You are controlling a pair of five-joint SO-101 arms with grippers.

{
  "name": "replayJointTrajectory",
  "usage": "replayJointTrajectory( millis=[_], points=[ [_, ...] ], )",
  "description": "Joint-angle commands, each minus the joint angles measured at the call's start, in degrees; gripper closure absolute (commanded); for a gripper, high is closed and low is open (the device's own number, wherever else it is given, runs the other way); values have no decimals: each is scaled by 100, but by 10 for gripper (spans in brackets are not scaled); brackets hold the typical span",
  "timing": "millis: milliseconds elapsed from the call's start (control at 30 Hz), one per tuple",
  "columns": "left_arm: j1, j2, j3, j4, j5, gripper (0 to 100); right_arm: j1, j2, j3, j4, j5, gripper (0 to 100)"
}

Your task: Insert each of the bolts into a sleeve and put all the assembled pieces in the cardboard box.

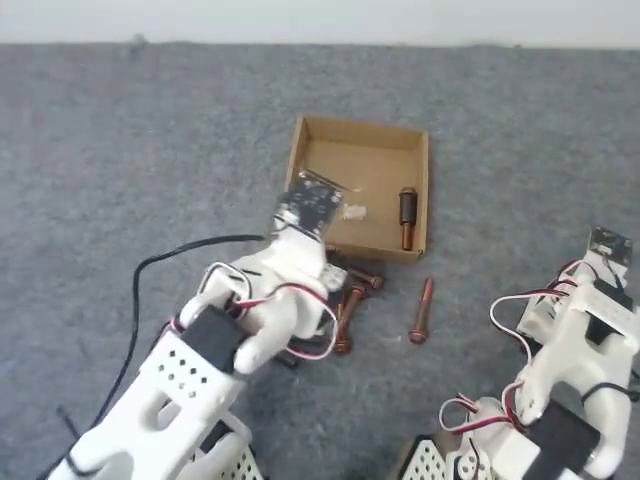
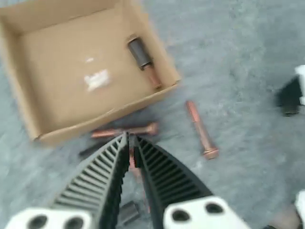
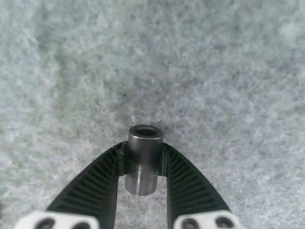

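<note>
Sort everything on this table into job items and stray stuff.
Job: cardboard box; sleeved bolt inside it; loose bolt; bolt pile beside the box; sleeve in the right gripper.
Stray: black cable; white scrap in the box.

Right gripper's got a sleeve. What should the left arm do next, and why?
Probably lower the left gripper onto the bolt lying just ahead of it, beside the cardboard box. The right gripper holds a sleeve whose open bore has no bolt in it, and so far one assembled piece lies in the box.
</note>
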Motion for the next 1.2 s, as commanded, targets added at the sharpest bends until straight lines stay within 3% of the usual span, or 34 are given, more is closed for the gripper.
replayJointTrajectory(
  millis=[0,133,300,433,733,933,1067,1167],
  points=[
    [299,396,-505,-70,70,941,31,-251,-35,-66,-70,991],
    [290,1424,-1024,-62,70,851,22,-251,-35,-66,-79,991],
    [334,2251,-1640,-132,70,837,22,-251,-35,-75,-79,991],
    [387,2646,-1684,-809,79,837,22,-251,-44,-75,-79,991],
    [1213,4334,-1684,-2022,97,837,-180,-251,-44,-75,-79,991],
    [1257,5240,-1710,-2804,545,835,-180,-251,-44,-75,-79,991],
    [1345,5916,-2132,-2813,571,835,-189,-251,-53,-75,-79,991],
    [1336,6286,-2598,-2365,589,836,-189,-251,-53,-75,-79,991]
  ],
)
